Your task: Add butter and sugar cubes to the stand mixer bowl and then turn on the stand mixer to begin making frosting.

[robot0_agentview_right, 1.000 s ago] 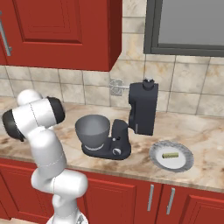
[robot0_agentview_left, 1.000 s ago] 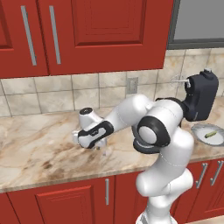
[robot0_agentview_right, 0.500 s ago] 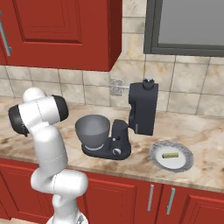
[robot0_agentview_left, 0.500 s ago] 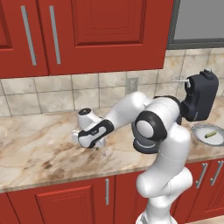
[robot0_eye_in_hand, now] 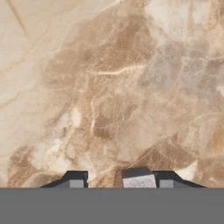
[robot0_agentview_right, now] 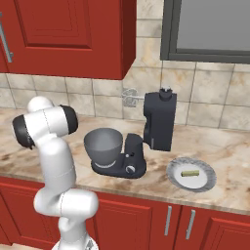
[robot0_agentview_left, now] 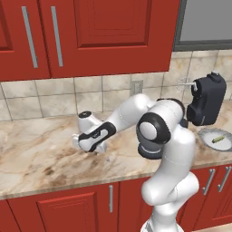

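Black stand mixer (robot0_agentview_right: 146, 141) sits on the bench, head tilted up, with the empty grey stand mixer bowl (robot0_agentview_right: 103, 145) on its base. Olive butter (robot0_agentview_right: 191, 173) stick lies flat just right of it. One pale sugar cube (robot0_eye_in_hand: 139, 181) sits way off left.

Compared with one second earlier, the claw (robot0_agentview_left: 100, 152) sits about as high over the marbled tabletop (robot0_agentview_left: 41, 154), with the hand shifted slightly farther left of the robot's body. The jaws stand narrower than before, and in the hand view a small pale cube (robot0_eye_in_hand: 139, 180) lies between the dark fingertips (robot0_eye_in_hand: 77, 178). The arm's elbow joint also shifts slightly to the left in the left base view.
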Controlling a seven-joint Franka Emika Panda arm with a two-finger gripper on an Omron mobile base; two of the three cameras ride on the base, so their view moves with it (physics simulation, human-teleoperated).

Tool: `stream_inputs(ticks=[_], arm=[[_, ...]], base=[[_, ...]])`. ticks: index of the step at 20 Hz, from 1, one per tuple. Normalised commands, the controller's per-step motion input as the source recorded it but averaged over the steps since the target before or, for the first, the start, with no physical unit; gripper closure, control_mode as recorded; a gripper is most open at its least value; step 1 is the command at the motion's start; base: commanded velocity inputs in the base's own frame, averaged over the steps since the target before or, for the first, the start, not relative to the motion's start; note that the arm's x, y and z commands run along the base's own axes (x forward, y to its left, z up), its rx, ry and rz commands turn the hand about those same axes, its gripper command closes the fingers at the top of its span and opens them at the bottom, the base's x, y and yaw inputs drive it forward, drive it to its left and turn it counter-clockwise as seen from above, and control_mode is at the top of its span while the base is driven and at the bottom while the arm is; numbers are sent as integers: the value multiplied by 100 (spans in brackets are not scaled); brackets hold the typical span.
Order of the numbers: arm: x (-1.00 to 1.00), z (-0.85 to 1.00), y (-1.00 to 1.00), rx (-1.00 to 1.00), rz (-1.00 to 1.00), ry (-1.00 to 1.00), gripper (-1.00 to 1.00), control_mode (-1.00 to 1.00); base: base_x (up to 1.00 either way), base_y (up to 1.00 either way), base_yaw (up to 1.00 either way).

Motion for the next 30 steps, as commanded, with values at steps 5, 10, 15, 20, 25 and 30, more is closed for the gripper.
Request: stream_inputs(ticks=[5, 10, 15, 20, 25, 30], arm=[[0, -14, 0, 0, -5, 0, 100, -100], [-12, 9, -6, 0, -7, -1, 100, -100], [-48, 93, -33, 4, -8, -15, 100, -100], [-30, 93, -64, 2, -12, -4, 100, -100], [-23, 60, -93, 1, -10, 1, 100, -100], [-24, 58, -86, 0, -9, 4, 100, -100]], base=[[0, 0, 0], [0, 0, 0], [0, 0, 0], [0, 0, 0], [0, 0, 0], [0, 0, 0]])
